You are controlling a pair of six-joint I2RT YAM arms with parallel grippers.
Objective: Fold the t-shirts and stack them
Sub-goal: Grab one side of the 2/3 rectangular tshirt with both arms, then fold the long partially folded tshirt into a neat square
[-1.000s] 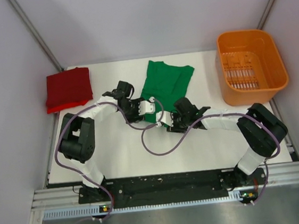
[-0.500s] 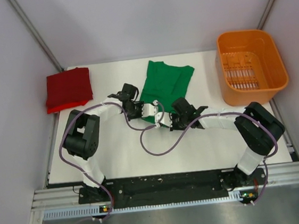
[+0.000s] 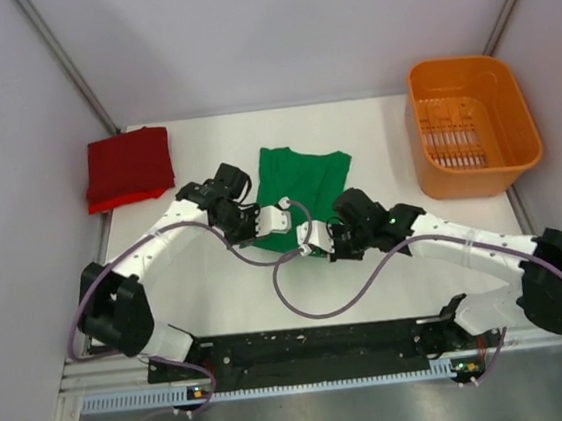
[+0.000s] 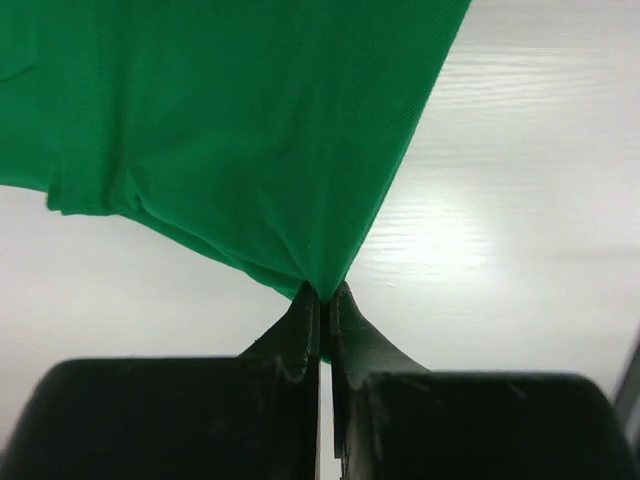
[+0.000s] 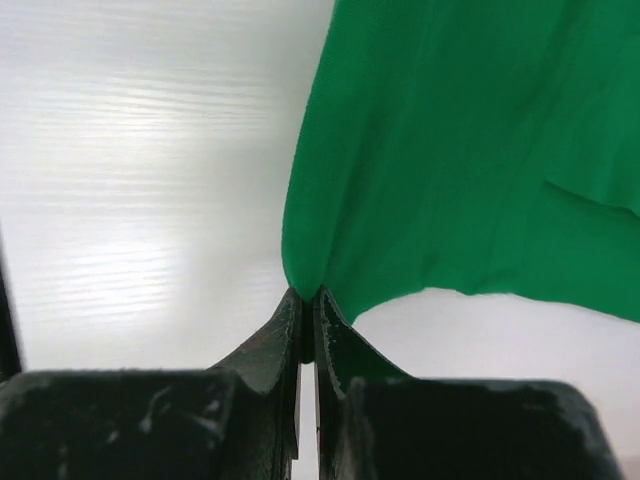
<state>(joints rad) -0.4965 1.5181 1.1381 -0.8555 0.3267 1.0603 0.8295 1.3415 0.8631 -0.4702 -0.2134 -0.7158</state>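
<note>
The green t-shirt (image 3: pixel 303 180) lies mid-table, its near edge held between my two grippers. My left gripper (image 3: pixel 284 220) and right gripper (image 3: pixel 306 237) point toward each other there, close together. Seen from the left wrist, the left gripper (image 4: pixel 322 292) is shut on a corner of the green cloth (image 4: pixel 230 130), which fans up and to the left. In the right wrist view the right gripper (image 5: pixel 305 295) is shut on another corner, and the cloth (image 5: pixel 470 150) spreads up and to the right. The dark red t-shirt (image 3: pixel 128 166) lies folded at the far left.
An orange plastic basket (image 3: pixel 473 125) stands at the far right of the white table (image 3: pixel 198 280). Grey walls close in both sides and the back. Purple cables loop from both arms over the table's near middle.
Both grippers have closed on the green shirt's near edge. The shirt has been drawn toward the near side and slightly left, and both arms have risen higher over the table.
</note>
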